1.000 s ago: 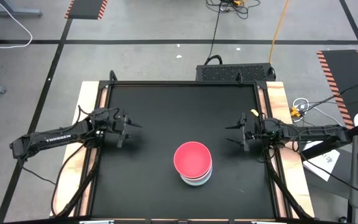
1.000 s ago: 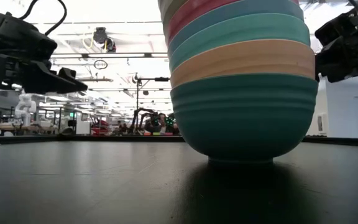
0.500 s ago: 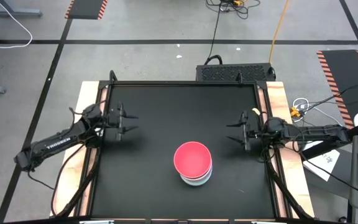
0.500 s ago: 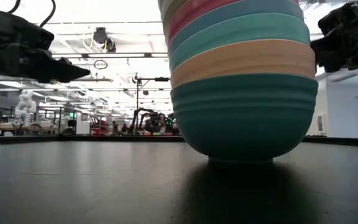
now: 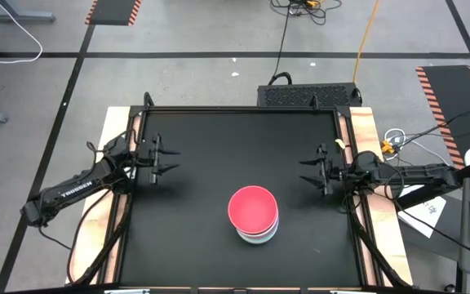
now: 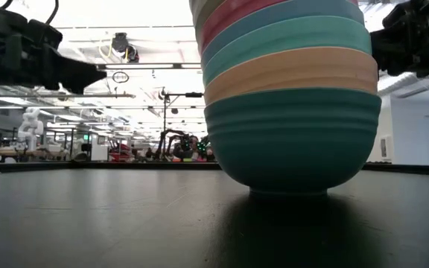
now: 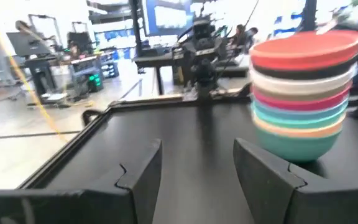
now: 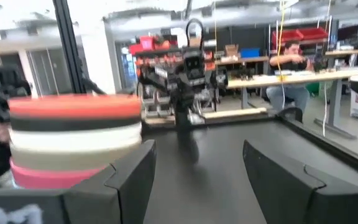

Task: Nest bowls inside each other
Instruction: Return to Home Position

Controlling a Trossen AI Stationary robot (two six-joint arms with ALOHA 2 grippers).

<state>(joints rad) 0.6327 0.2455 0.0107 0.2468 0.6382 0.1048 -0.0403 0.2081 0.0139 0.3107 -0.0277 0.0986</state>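
The bowls stand nested in one stack [image 5: 254,214] on the black table, right of its middle and toward the near edge. A red bowl [image 7: 307,48] is on top and a teal bowl [image 6: 293,141] at the bottom rests on the tabletop. My left gripper [image 5: 166,159] hovers open at the table's left side, pointing level toward the right, well away from the stack [image 7: 303,93]. My right gripper [image 5: 308,171] hovers open at the right side, pointing left, also away from the stack [image 8: 73,140]. Both hold nothing.
A raised frame [image 5: 243,109] runs round the black tabletop. In each wrist view the other arm [image 7: 201,43] [image 8: 188,74] stands across the table. Workbenches and a seated person [image 8: 291,62] show in the room beyond. Bare tabletop [image 5: 235,147] lies between the two grippers.
My left gripper has risen and drawn back toward the table's left far corner, swinging and tipping up to level. My right gripper has tipped upward and stayed roughly in place. The stack of bowls has not moved. Both grippers have stayed open.
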